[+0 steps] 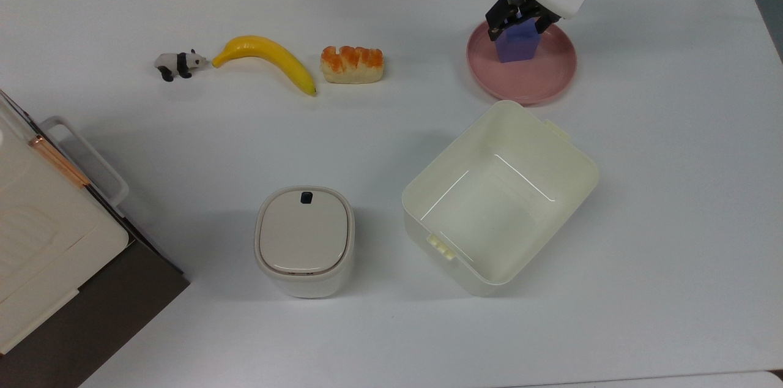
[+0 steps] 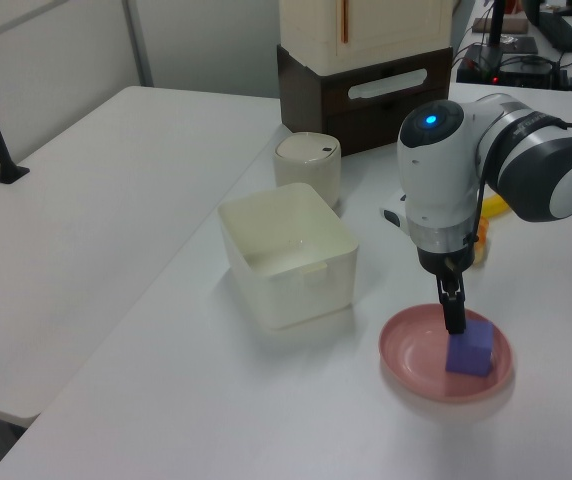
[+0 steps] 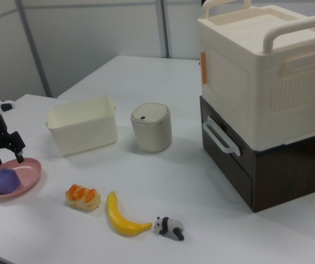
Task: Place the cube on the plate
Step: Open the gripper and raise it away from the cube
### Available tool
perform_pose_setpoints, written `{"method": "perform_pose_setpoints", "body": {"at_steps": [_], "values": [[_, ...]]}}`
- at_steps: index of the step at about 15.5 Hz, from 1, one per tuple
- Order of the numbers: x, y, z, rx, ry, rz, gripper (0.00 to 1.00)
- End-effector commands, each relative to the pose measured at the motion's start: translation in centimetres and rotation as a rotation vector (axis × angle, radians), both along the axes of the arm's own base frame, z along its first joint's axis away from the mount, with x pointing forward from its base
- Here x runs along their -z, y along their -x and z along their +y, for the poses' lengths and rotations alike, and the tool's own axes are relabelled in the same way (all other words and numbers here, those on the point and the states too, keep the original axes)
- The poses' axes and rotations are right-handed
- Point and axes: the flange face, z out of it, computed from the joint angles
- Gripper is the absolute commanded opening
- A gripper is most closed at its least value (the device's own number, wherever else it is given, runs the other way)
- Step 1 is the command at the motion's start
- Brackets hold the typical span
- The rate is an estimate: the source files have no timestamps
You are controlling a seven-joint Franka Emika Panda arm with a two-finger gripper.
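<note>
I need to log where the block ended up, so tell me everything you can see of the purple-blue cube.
The cube is a small, solid purple-blue block with plain matte faces. It sits inside the pink plate, toward the top view's upper part of the dish. The gripper is open just above it, its fingers apart and off the cube's sides. Nothing but the plate appears to touch it.
</note>
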Motion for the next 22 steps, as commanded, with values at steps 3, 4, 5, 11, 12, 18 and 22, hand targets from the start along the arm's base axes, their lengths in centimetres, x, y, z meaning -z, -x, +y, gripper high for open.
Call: {"method": "perform_pose_setpoints", "body": {"at_steps": [3,4,5,11,12,18,22], "values": [[-8.7,-2.8,-4.8,0.178,-0.116,-0.084,1.00],[-10.9,-3.4,-6.4,0.209,-0.142,-0.112,1.00],[-12.4,-3.7,-8.1,0.218,-0.146,-0.128,1.00],[-20.8,-7.4,-21.6,0.308,-0.209,-0.108,1.00],[-21.9,-7.8,-24.2,0.330,-0.212,-0.120,1.00],[-26.8,-7.2,-39.0,0.446,-0.207,-0.170,1.00],[-27.4,-6.2,-44.2,0.502,-0.203,-0.174,1.00]]}}
